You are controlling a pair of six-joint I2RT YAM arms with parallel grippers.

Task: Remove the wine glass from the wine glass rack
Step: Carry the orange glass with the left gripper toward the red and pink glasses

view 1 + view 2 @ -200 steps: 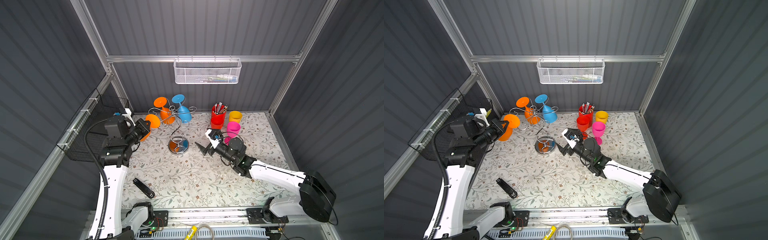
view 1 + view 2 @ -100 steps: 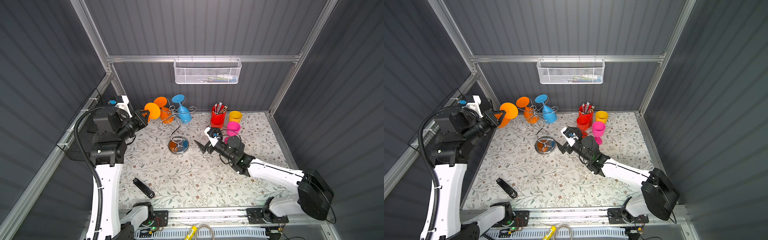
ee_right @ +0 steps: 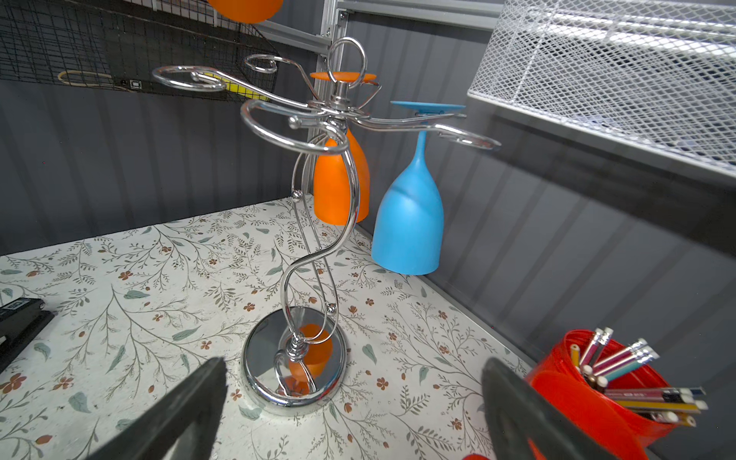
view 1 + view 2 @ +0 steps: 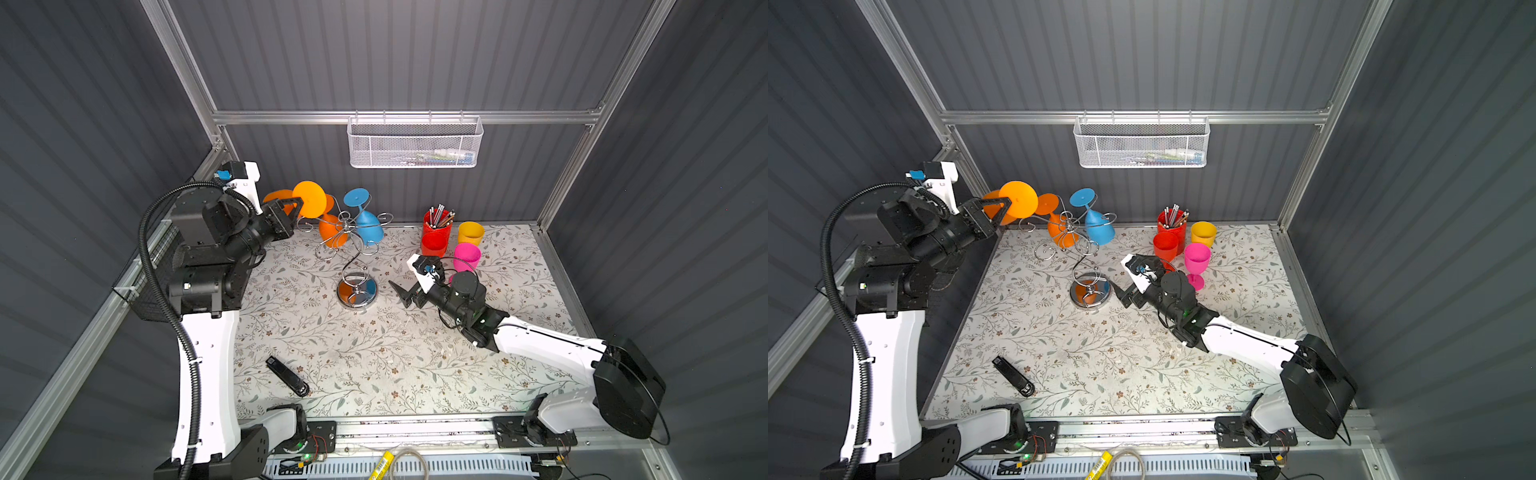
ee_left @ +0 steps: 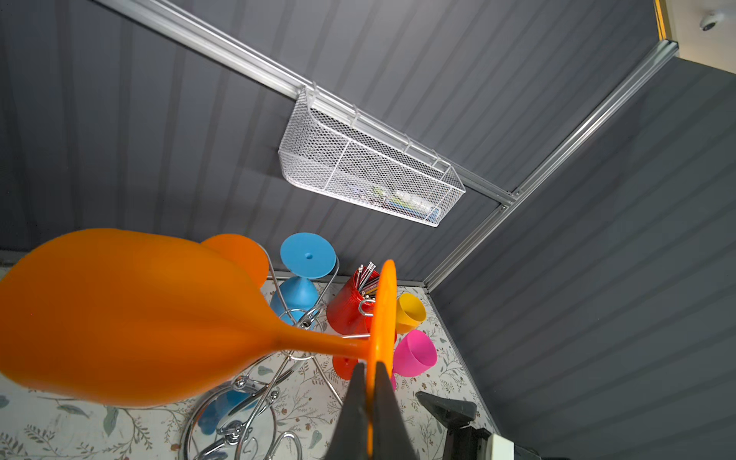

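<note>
One orange wine glass [image 4: 309, 199] clamped by its foot in left gripper [image 4: 299, 205], clear of wine glass rack [image 4: 357, 291]; right gripper [image 4: 402, 293] spread wide near rack.

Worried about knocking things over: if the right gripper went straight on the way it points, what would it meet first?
Likely the curved stem of the wine glass rack, centred ahead between the open jaws of the right gripper; depth is unclear.
</note>
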